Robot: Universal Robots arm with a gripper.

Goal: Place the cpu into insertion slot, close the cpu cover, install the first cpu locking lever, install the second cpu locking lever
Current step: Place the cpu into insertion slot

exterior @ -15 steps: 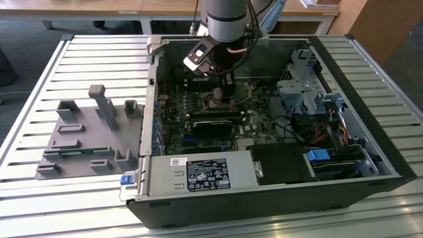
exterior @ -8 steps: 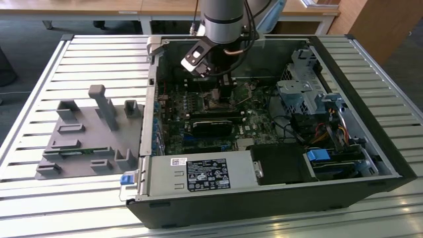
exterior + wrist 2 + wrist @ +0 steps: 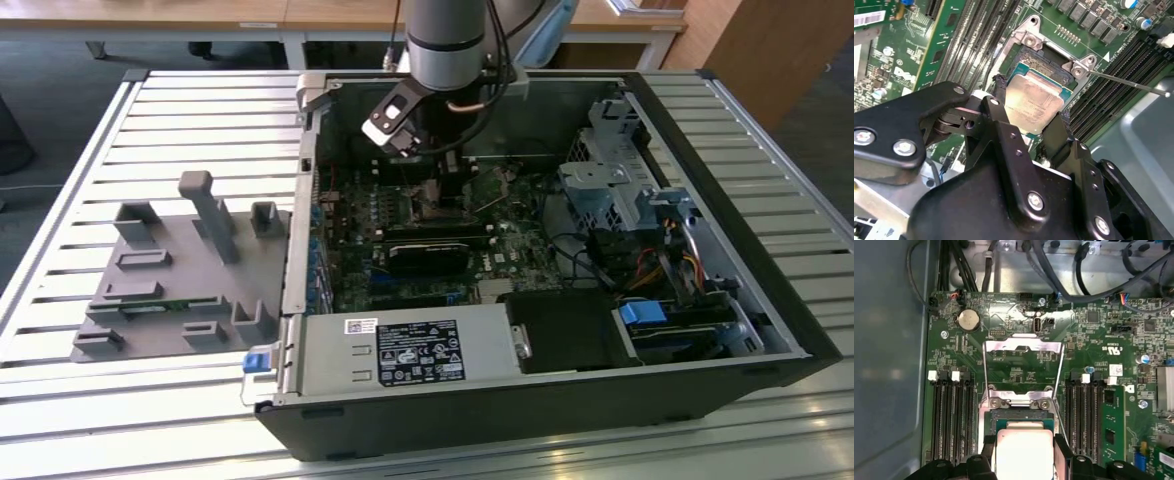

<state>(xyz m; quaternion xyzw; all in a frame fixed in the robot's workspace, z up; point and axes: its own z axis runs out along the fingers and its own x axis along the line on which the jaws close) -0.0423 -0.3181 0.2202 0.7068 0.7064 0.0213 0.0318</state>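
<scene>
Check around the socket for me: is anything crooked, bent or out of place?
Nothing stands out. The cpu lines up square with the insertion slot, held at two opposite edges by the gripper. The cpu cover stands flipped open and looks unbent. Whether the chip is fully seated cannot be told.

Even daylight brightens the slatted table (image 3: 80, 420); the computer case (image 3: 534, 420) interior lies shadowed; glare whitens the cpu (image 3: 1024, 455) top.
</scene>
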